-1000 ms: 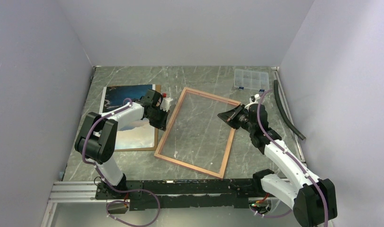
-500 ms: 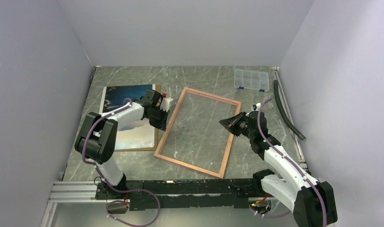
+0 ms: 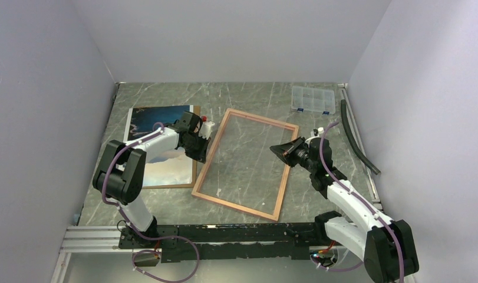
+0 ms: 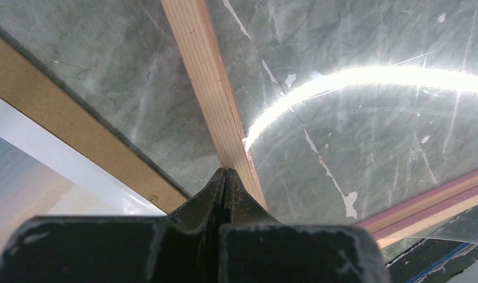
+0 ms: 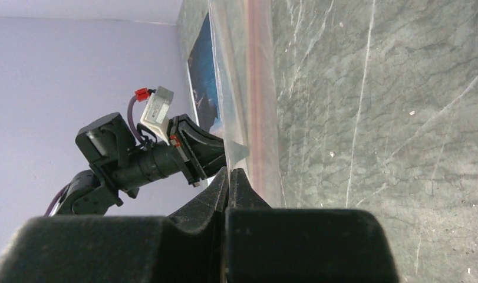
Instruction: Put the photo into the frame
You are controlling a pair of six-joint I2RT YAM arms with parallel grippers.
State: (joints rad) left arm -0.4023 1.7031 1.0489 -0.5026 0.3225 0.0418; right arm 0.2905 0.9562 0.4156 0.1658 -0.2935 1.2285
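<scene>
On the tabletop's left side, photo (image 3: 143, 118) flat on a brown board (image 3: 171, 186), just beside the frame (image 3: 236, 207). Left tool (image 3: 203, 155) and right tool (image 3: 274, 149) both shut, left tip at frame edge, right tip holding a clear sheet up over the frame. Probably light, thin, bendy: pinch gently by one edge.

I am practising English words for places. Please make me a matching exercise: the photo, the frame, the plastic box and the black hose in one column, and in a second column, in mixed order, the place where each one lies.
Column one
1. photo
2. frame
3. plastic box
4. black hose

Column two
A. along the right edge of the table
B. at the far side, right of the middle
C. in the middle, wood-coloured side up
D. on the left, lying on a brown board

Pairs: 1-D, 2-C, 3-B, 4-A
</scene>
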